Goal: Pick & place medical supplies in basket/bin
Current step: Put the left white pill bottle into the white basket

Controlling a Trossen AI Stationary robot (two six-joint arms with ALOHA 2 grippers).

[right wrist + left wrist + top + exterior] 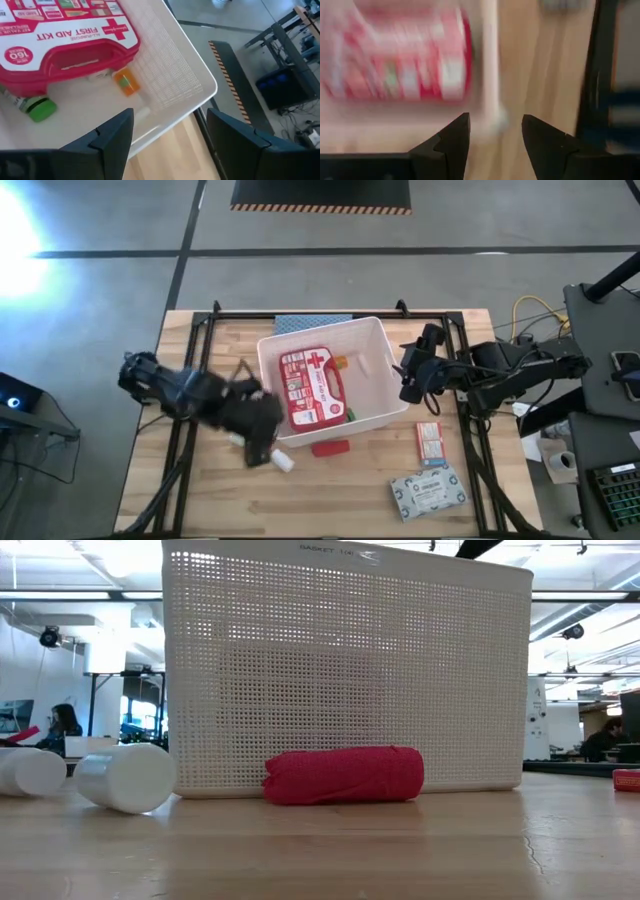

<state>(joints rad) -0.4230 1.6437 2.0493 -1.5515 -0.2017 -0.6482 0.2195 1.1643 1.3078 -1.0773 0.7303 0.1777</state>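
The white basket (385, 345) stands mid-table. In it the red first-aid case (312, 388) lies flat, and beside it are a green-capped bottle (40, 108) and a small orange item (125, 82). On the table in front of the basket lie the red tube (330, 447), white rolls (283, 462) and, nearer the right side, the red-white box (430, 442) and the pale patterned pack (428, 491). My left gripper (495, 132) is open by the basket's near left corner, close to the rolls. My right gripper (170, 135) is open above the basket's right rim, holding nothing.
A blue flat item (313, 322) lies behind the basket at the far edge. A black frame (200, 340) borders the tabletop. In the low view the basket's perforated wall (350, 670) fills the middle, with the tube (345, 775) and rolls (125, 778) before it.
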